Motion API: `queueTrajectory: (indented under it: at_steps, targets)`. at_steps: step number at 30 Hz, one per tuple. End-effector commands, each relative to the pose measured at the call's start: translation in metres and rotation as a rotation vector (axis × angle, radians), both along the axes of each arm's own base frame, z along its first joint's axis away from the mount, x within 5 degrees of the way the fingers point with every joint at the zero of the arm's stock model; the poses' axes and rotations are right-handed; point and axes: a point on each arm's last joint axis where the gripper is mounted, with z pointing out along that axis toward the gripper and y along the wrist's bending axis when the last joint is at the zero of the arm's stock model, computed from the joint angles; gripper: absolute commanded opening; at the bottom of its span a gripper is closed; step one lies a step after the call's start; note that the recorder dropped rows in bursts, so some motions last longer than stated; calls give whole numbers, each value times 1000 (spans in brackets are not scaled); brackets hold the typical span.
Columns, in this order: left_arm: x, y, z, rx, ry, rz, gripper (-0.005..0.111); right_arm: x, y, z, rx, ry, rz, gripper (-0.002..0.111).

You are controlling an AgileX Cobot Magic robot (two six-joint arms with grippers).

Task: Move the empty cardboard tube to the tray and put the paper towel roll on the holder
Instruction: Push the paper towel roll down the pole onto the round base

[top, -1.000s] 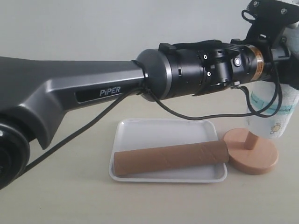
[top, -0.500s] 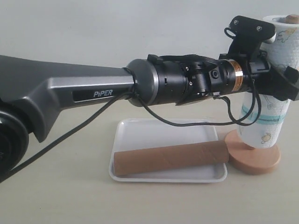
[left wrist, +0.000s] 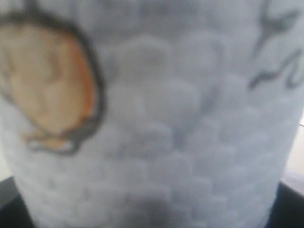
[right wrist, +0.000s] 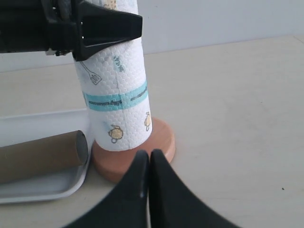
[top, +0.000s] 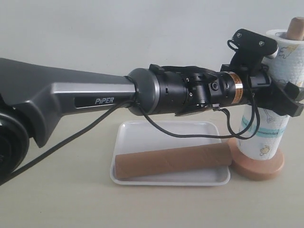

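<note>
Resting on beige tabletop (top: pixel 71 204): tray (top: pixel 166 126), holder (top: pixel 260 169); plain pale wall (top: pixel 95 28) behind.

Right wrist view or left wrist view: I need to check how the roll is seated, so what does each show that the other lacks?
Only the right wrist view: the holder's base, the cardboard tube in the tray, and the shut right gripper. Only the left wrist view: a blurred close-up of embossing and an orange drawing. Both: the paper towel roll.
</note>
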Motion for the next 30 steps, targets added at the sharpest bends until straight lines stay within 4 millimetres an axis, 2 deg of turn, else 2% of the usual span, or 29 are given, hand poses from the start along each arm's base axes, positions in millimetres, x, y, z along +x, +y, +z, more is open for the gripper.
queueTrajectory:
  at_steps: [1,7,13,16,30]
  targets:
    - [-1,1,6,-34,14,-2,20,0,0,1,-1,-14,-3,0]
    - [2,3,6,-35,16,6,53,0,0,1,-1,-14,-3,0]
    - [6,6,1,10,42,59,72,0,0,1,-1,-14,-3,0]
    - [7,7,0,23,45,71,76,0,0,1,-1,-14,-3,0]
    - [4,4,4,-34,59,37,76,0,0,1,-1,-11,-3,0]
